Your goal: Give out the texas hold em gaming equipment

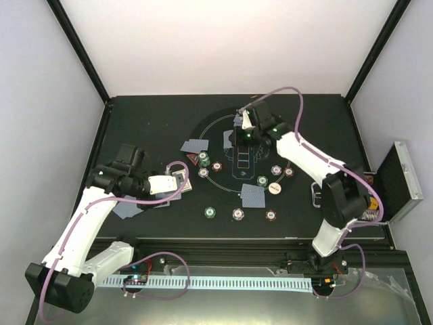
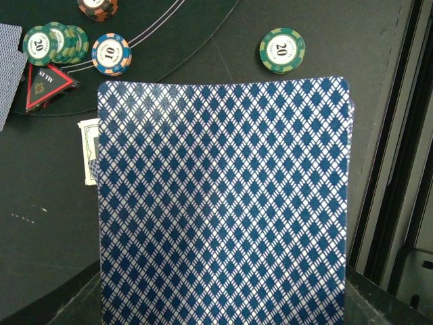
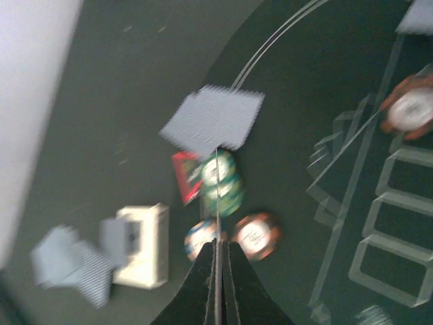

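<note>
black surface [image 1: 135, 115] between pale walls [image 1: 203, 40], chips [image 1: 210, 212] scattered. left jaws grip a card deck [image 2: 223, 203]; right jaws pinch one card [image 1: 248, 120].

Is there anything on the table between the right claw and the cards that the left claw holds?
Yes: green chips, the red triangle marker and a paler chip lie flat between them; nothing taller shows.

Card stack [image 2: 223, 203], blue diamond backs up, fills the left wrist view. Single card [image 1: 248, 120] raised, tilted, seen edge-on. Red triangle marker [image 1: 193, 160] flat just beside green chip stack [image 1: 203, 161]; two face-down cards [image 1: 195, 145] near.
</note>
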### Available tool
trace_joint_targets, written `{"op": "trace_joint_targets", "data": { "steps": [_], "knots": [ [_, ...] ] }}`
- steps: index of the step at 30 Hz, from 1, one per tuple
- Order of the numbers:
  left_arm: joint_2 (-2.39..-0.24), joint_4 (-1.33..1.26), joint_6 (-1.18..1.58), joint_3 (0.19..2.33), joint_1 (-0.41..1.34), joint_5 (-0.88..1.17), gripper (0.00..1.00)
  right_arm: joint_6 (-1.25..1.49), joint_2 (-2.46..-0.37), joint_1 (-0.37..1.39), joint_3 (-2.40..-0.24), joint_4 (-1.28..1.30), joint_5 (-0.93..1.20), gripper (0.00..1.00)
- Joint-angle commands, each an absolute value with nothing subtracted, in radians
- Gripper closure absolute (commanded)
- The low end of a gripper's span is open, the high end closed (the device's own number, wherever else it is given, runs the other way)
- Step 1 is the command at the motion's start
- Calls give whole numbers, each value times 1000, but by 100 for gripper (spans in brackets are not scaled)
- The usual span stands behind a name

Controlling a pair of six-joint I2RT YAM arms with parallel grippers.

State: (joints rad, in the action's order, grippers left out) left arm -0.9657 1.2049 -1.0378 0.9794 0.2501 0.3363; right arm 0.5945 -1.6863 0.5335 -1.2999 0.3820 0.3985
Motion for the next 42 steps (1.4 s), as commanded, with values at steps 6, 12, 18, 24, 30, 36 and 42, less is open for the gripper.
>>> {"op": "trace_joint_targets", "data": {
  "steps": [6,12,18,24,30,36,42],
  "knots": [
    [-946,1220,-1034,1008,249,334,98,56,-1980,685,-1643,649,-491,99],
    [-947,1221,-1029,1002,249,334,98,-233,-2162,812,-1654,463,-799,99],
    [-947,1221,-1031,1002,248,333,99,-277,-2237,819,-1627,413,-796,98],
    [-949,1216,-1033,999,249,334,98,-228,-2200,819,-1557,419,-736,73],
    [-948,1218,-1034,1000,249,337,98,-159,-2139,818,-1502,461,-633,38],
    [-942,1224,-1037,1004,249,338,98,-59,-2013,814,-1459,496,-522,25],
    [-935,1228,-1042,1006,249,342,98,71,-1848,810,-1417,557,-386,16]
  ]
}}
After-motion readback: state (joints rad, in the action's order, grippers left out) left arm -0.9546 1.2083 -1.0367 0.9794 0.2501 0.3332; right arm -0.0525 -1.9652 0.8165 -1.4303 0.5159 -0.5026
